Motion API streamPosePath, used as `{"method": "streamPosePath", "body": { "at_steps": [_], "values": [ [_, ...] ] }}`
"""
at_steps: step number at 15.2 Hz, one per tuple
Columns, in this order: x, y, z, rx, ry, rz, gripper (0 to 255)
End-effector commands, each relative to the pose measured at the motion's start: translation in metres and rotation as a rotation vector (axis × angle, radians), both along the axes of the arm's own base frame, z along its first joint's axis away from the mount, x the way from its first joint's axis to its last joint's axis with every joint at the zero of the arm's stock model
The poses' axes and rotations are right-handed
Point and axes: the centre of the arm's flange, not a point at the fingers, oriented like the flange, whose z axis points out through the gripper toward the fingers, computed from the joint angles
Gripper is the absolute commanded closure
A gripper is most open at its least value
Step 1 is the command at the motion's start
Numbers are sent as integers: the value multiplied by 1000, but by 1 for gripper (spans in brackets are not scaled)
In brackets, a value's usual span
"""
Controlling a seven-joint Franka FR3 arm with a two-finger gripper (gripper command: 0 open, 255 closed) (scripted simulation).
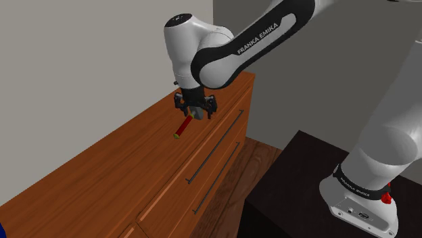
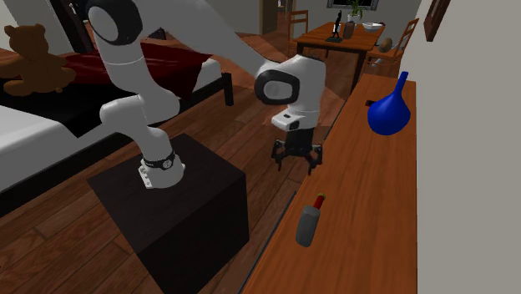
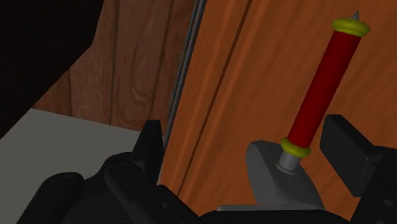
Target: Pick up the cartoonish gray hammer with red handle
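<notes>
Three camera positions around one dresser [image 1: 101,169].
Shoulder view: high beside the stand [image 1: 297,182], facing along the top. Second exterior view: from the opposite end, facing back toward the arm [image 2: 125,111]. Wrist view: close above the front edge. All share the hammer [image 3: 317,95].

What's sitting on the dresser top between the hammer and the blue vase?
Nothing. In the second exterior view, the wooden dresser top is bare between the hammer and the blue vase.
</notes>
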Motion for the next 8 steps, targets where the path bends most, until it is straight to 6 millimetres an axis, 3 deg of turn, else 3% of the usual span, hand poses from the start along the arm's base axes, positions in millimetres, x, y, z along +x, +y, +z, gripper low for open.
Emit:
{"method": "streamPosePath", "body": {
  "at_steps": [1,8],
  "values": [
    [23,4,-16,-14,-13,-73,0],
    [100,10,-67,-53,-44,-292,0]
  ]
}}
